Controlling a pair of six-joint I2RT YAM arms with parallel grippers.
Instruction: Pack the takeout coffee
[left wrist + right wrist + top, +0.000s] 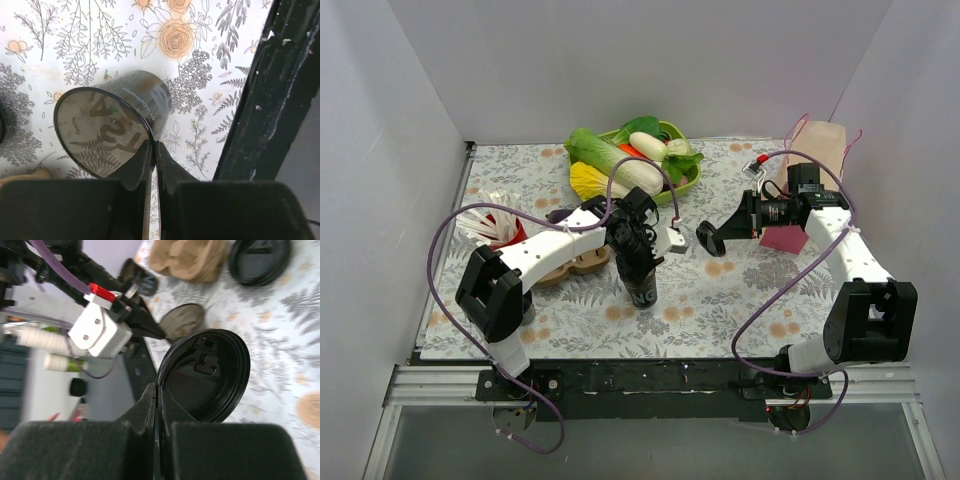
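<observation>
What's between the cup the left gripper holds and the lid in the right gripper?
Only bare floral tablecloth; the top view shows the cup and the lid apart with nothing between them.

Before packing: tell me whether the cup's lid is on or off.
Off. The cup has an open mouth, the left claw pinching its rim; the right claw holds a black lid apart from it.
</observation>
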